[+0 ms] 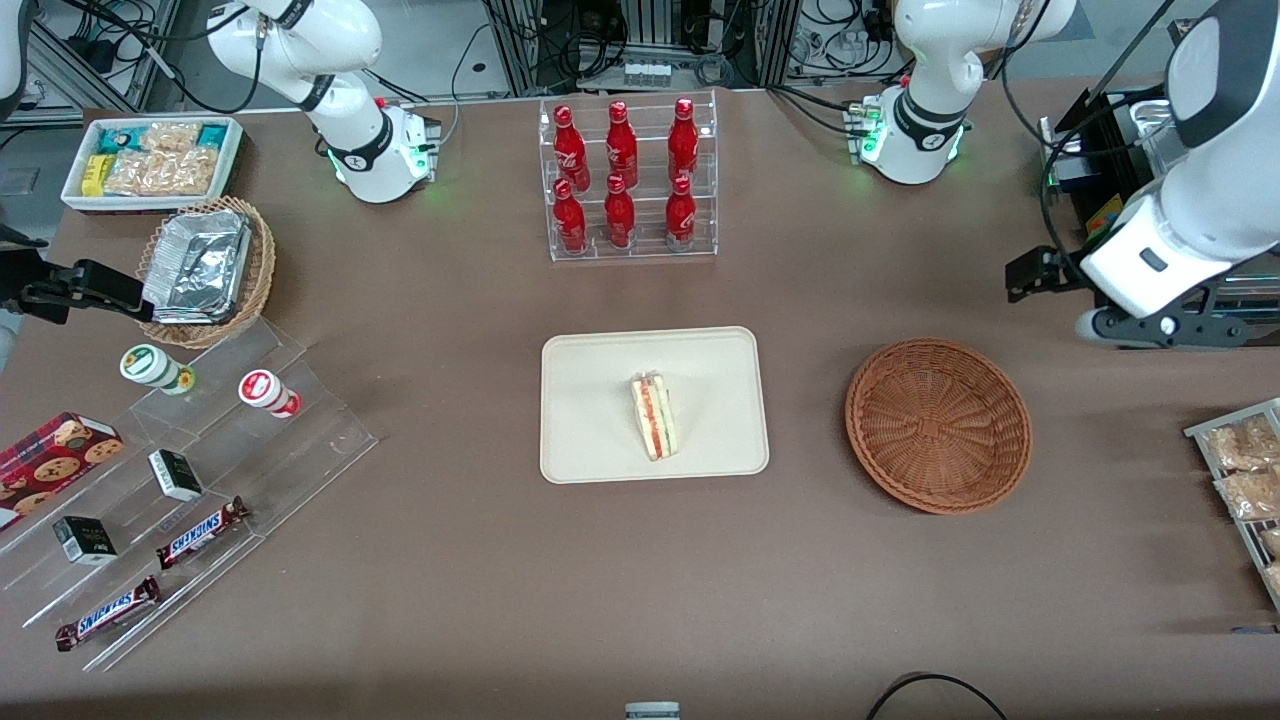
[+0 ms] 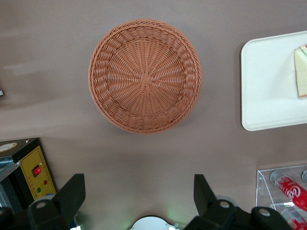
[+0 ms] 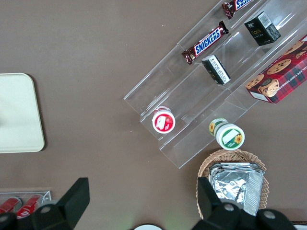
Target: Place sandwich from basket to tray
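Sandwich (image 1: 655, 416) already sitting on tray (image 1: 590, 440), long axis toward front camera. Basket (image 1: 938, 425) empty. My end effector (image 2: 139, 194) still moving high over surface near basket, fingers wide apart, holding nothing. Looks done to me.

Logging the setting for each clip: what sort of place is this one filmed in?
Probably a robotics lab staged as a snack counter. Cola bottles fill a clear rack, Snickers bars lie on display steps, and cables run by the arm bases. The sandwich lies on the tray; the open hand hangs above the empty basket.
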Tool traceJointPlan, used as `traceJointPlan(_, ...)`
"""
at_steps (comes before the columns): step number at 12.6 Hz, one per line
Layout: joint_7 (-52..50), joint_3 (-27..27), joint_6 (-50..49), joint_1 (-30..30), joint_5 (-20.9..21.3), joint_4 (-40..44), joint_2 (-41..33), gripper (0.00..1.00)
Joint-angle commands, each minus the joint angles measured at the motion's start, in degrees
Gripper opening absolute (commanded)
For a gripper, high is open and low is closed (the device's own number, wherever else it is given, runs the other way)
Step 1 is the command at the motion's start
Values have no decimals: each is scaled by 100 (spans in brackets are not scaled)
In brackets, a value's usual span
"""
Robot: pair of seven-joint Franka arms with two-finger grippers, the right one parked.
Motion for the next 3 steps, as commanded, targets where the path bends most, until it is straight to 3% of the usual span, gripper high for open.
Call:
traceJointPlan(1, 257, 215, -91, -116, -138, -180, -320, 100)
traceJointPlan(3, 257, 232, -91, -124, -130, -180, -347, 100)
